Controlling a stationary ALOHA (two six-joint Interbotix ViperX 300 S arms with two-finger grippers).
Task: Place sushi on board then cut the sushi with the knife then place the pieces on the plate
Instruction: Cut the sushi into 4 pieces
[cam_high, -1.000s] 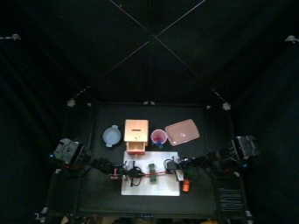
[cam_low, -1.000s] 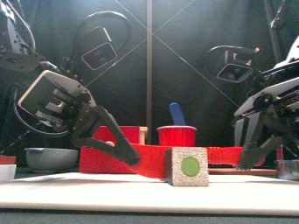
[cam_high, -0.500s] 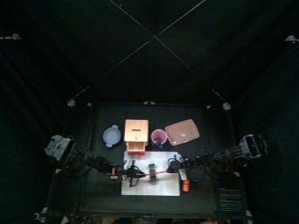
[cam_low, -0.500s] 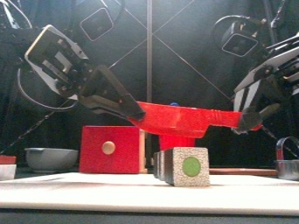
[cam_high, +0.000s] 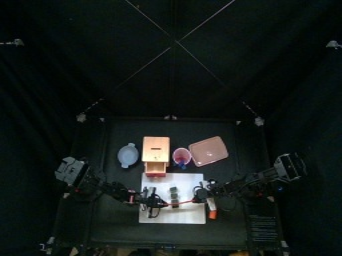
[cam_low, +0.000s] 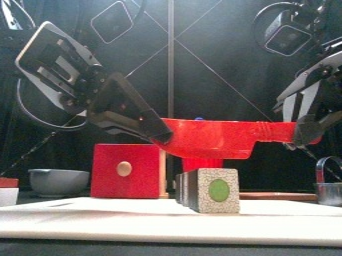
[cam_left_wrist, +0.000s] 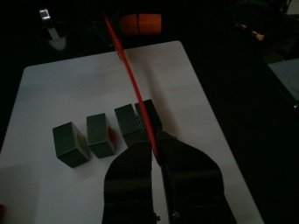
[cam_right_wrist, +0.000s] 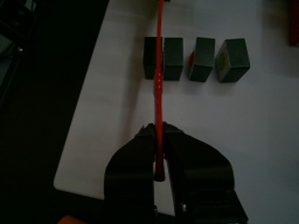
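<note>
- Red knife (cam_low: 221, 135) hangs level above the white board (cam_left_wrist: 222, 96) — the left gripper (cam_left_wrist: 158, 150) and the right gripper (cam_right_wrist: 156, 140) each pinch one end in narrow jaws.
- Four dark green sushi pieces (cam_right_wrist: 205, 58) stand in a row on the board, and the blade is over the end piece.
- Pink plate (cam_high: 209, 151) lies behind the board, apart from it.

- You see the white cutting board (cam_high: 182, 215) near the table's front edge, with dark sushi pieces (cam_high: 168, 197) on it.
- The left gripper (cam_high: 144, 194) and right gripper (cam_high: 201, 193) hang over the board.
- Farther back, left to right: blue-grey bowl (cam_high: 128, 154), wooden box (cam_high: 158, 150), red cup (cam_high: 182, 155), pink tray (cam_high: 209, 151).
</note>
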